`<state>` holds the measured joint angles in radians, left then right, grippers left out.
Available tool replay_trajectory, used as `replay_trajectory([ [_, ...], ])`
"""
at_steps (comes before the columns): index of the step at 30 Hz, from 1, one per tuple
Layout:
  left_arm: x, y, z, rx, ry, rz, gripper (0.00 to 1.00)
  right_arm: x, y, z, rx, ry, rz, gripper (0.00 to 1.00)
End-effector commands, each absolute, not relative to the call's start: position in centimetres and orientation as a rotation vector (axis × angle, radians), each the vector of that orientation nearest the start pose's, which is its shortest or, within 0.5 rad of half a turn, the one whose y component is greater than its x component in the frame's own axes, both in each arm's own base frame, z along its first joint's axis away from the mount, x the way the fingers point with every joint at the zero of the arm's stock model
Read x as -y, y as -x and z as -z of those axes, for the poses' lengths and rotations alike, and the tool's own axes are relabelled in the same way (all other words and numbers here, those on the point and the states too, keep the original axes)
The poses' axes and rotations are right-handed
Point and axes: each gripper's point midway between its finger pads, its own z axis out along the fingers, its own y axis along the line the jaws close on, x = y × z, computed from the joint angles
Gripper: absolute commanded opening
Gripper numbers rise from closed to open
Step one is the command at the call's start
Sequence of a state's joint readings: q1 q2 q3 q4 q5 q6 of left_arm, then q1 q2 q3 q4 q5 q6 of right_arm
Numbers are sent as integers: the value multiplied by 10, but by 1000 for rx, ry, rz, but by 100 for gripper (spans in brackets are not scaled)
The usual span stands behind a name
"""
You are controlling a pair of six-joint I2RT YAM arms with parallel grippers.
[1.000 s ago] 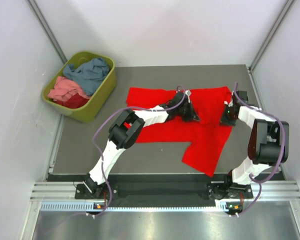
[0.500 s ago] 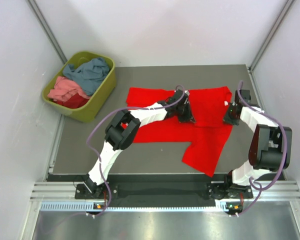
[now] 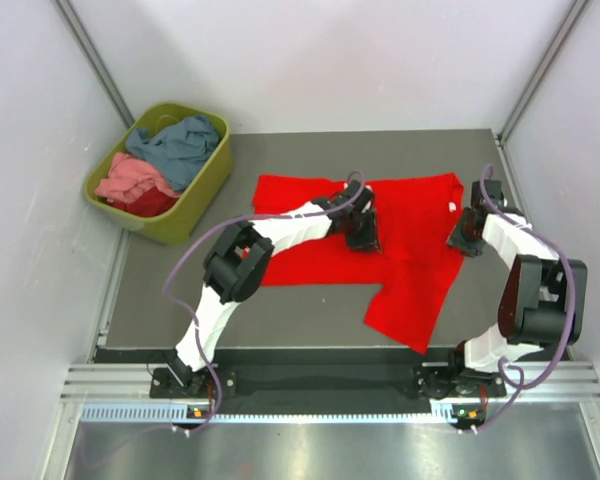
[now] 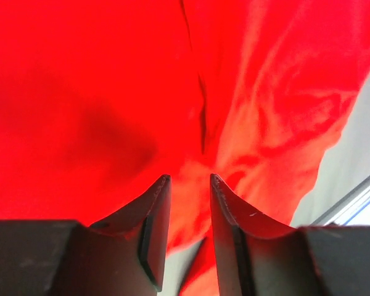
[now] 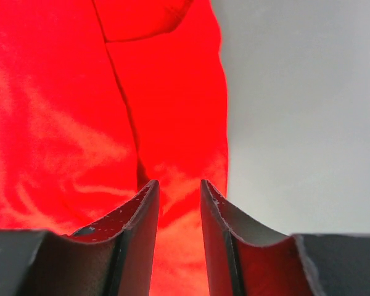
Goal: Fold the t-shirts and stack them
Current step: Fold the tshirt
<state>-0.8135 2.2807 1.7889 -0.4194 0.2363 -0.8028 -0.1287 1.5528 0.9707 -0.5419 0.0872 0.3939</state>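
A bright red t-shirt [image 3: 310, 245] lies spread on the grey table, with one part hanging down toward the front at the right. Its white neck label [image 3: 453, 207] shows near the right edge. My left gripper [image 3: 363, 232] is low on the middle of the shirt. In the left wrist view [image 4: 188, 179] its jaws stand narrow, with nothing held between them. My right gripper [image 3: 467, 238] is at the shirt's right edge. In the right wrist view [image 5: 179, 183] its jaws are also narrow, with nothing held between them.
An olive-green tub [image 3: 202, 195] stands at the back left. It holds a blue-grey shirt [image 3: 180, 145], a salmon pink one [image 3: 130, 178] and a darker red one [image 3: 145, 203]. Bare grey table [image 5: 296, 111] lies right of the shirt, and white walls enclose the table.
My left gripper has slid a little to the left and nearer on the shirt. My right gripper has slid a little to the right. The shirt's outline looks the same.
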Motion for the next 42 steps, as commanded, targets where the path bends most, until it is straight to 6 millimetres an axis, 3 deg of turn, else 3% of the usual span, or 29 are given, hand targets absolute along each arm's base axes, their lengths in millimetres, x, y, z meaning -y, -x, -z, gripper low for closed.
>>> replay_trajectory([
  [1,421,-328,-134,-2559,-237,822,38,44,-312,-85,-2483,-844,29,34],
  [5,368,-310,-144,-2564,-201,734,39,31,-277,-72,-2481,-967,-14,34],
  [6,346,-304,-145,-2559,-167,722,39,24,-266,-63,-2487,-977,-47,34],
  [8,324,-299,-146,-2553,-123,716,40,10,-259,-54,-2493,-992,-111,33],
  [9,301,-294,-142,-2559,-73,700,40,8,-256,-46,-2493,-987,-110,33],
  [10,291,-294,-154,-2517,-47,724,40,9,-254,-41,-2500,-984,-91,33],
  [11,281,-293,-140,-2547,-16,711,40,10,-260,-44,-2486,-958,-94,33],
  [12,259,-293,-134,-2555,44,700,40,11,-267,-45,-2487,-929,-97,32],
  [15,232,-302,-127,-2534,147,743,39,13,-290,-60,-2484,-841,-103,28],
  [17,224,-311,-124,-2529,182,737,38,14,-309,-71,-2459,-788,-114,28],
  [22,205,-363,-129,-2478,270,677,29,19,-333,-71,-2508,-665,-86,32],
  [23,203,-373,-117,-2501,291,651,23,21,-336,-71,-2511,-655,-74,32],
  [25,195,-398,-124,-2475,314,620,15,22,-342,-71,-2508,-627,-70,34],
  [26,185,-410,-108,-2498,352,555,13,20,-349,-73,-2505,-604,-87,35],
  [28,178,-431,-109,-2478,363,510,3,21,-356,-73,-2514,-550,-84,36],
  [29,171,-440,-95,-2492,384,477,1,22,-363,-73,-2516,-537,-80,36],
  [32,165,-469,-88,-2469,388,449,0,19,-382,-78,-2505,-493,-117,36],
  [34,162,-474,-70,-2503,384,423,0,16,-390,-81,-2504,-490,-145,36],
  [37,160,-478,-58,-2525,395,391,0,19,-379,-68,-2569,-522,-103,36],
  [42,146,-475,-30,-2548,442,286,0,18,-368,-64,-2575,-543,-104,36],
])
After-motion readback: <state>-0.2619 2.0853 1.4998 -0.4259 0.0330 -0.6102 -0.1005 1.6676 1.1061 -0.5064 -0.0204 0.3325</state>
